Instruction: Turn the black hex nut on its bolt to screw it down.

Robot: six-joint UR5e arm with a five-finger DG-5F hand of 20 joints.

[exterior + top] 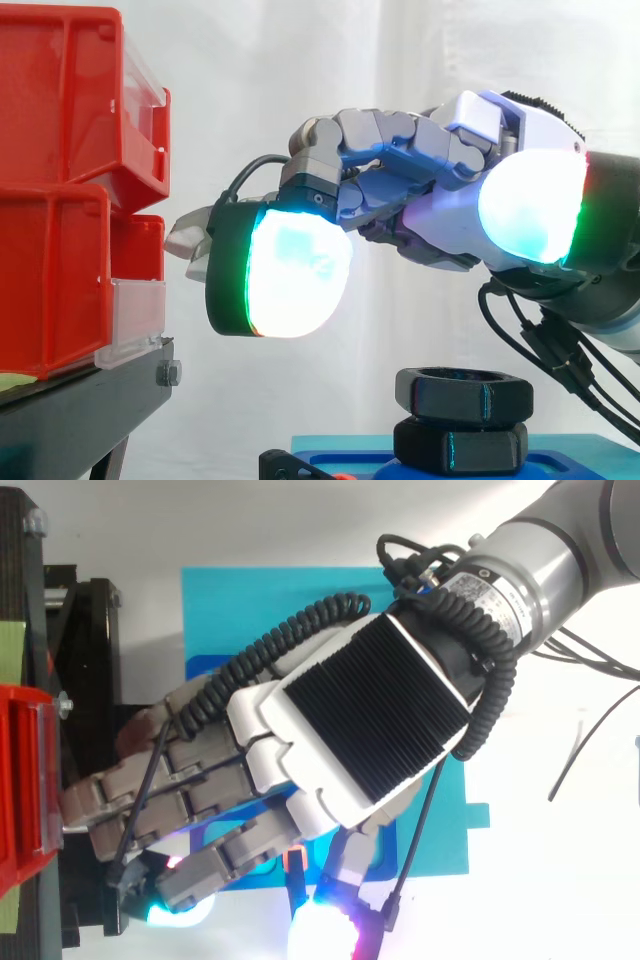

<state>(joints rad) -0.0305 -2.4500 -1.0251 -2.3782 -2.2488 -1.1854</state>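
Observation:
The black hex nut (462, 394) sits on top of a second black hex piece (460, 446), stacked on a blue base plate (335, 447) at the bottom of the side view. My hand (440, 215) hovers above and to the left of the nut, clear of it by a visible gap. Its fingers reach out leftward, relaxed and only slightly bent, with nothing between them. One fingertip pad (295, 275) glows white-green, another (530, 205) white. In the top view the hand (360, 720) lies over the blue plate (230, 610) and hides the nut.
Stacked red bins (60, 180) on a black stand (80, 410) rise at the left, close to the outstretched fingertips. In the top view the red bin (25, 770) and stand (90, 640) border the plate's left side. A white curtain hangs behind.

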